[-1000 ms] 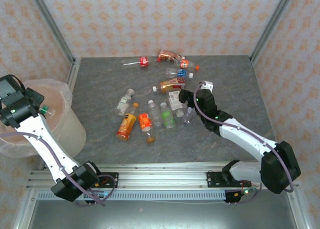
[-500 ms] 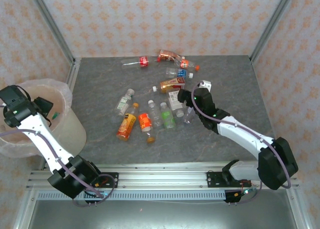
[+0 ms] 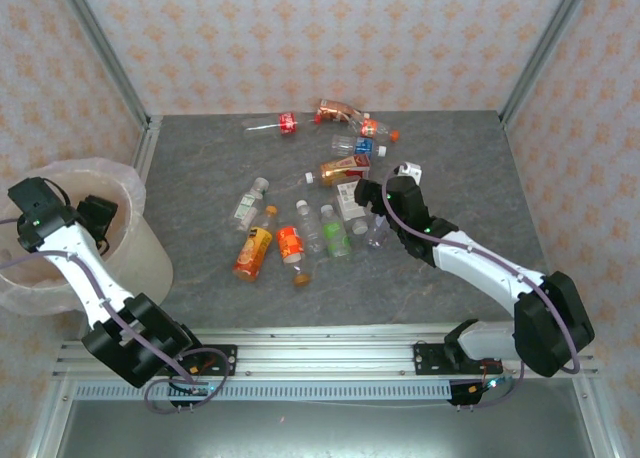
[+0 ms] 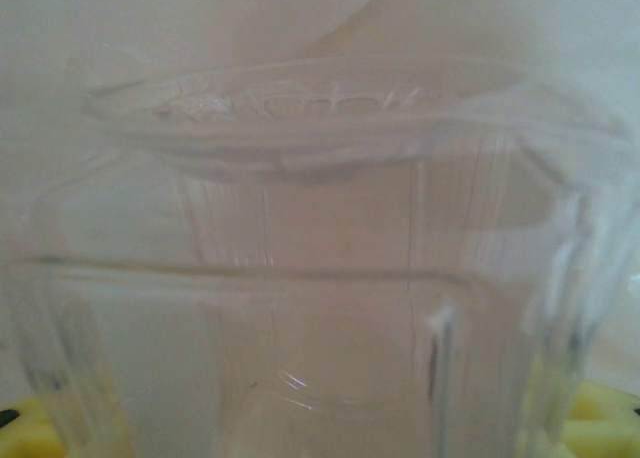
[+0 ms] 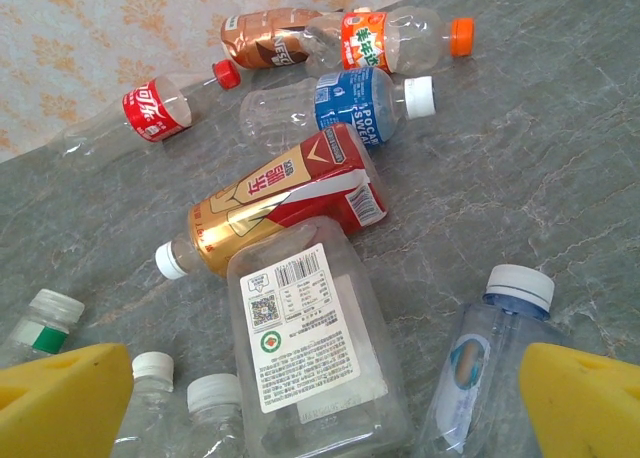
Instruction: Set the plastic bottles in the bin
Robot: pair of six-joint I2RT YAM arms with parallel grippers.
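Plastic bottles (image 3: 337, 233), about twelve, lie on the table (image 3: 470, 168), not binned yet; at nine o'clock the left pincer (image 3: 96, 216) hangs over the bin (image 3: 146, 253) with a clear bottle (image 4: 320, 278), gripped or not I cannot tell; the right pincer (image 5: 320, 408) is wide open.

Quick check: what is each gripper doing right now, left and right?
Left gripper: a clear bottle sits between its jaws over the bin; whether it is gripped cannot be told.
Right gripper: open, holding nothing.

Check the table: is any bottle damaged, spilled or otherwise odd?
The brown-labelled bottle at the far edge looks whole and straight, like its neighbours. The other bottles lie scattered on the table, and no liquid shows on its surface.
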